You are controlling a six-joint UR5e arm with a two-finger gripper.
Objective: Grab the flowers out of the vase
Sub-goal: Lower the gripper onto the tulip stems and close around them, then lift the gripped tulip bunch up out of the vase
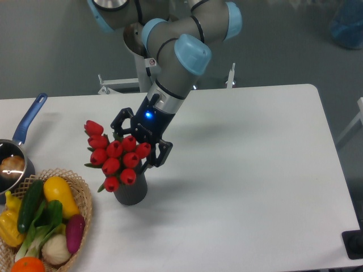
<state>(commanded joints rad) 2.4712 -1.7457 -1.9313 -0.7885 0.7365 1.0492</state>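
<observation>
None of the lifting looks done yet: the flowers (116,158) stand in the vase (131,191), which rests on the tabletop (244,187) toward its left side, with a wicker basket (79,195) of vegetables just beside it at about nine o'clock and a blue-handled pan (22,139) farther off at about ten o'clock. The pincer (140,146) is tilted in from the two o'clock side of the bunch, its fingers spread apart, one showing above the buds at the back and the other beside the rightmost bud. They seem to straddle the upper right of the bunch, though whether either finger actually touches a bud cannot be told from this view. By my reading the approach is nearly over, and what is left is the closing of the fingers on the stems or buds and then the pull upward out of the vase.
</observation>
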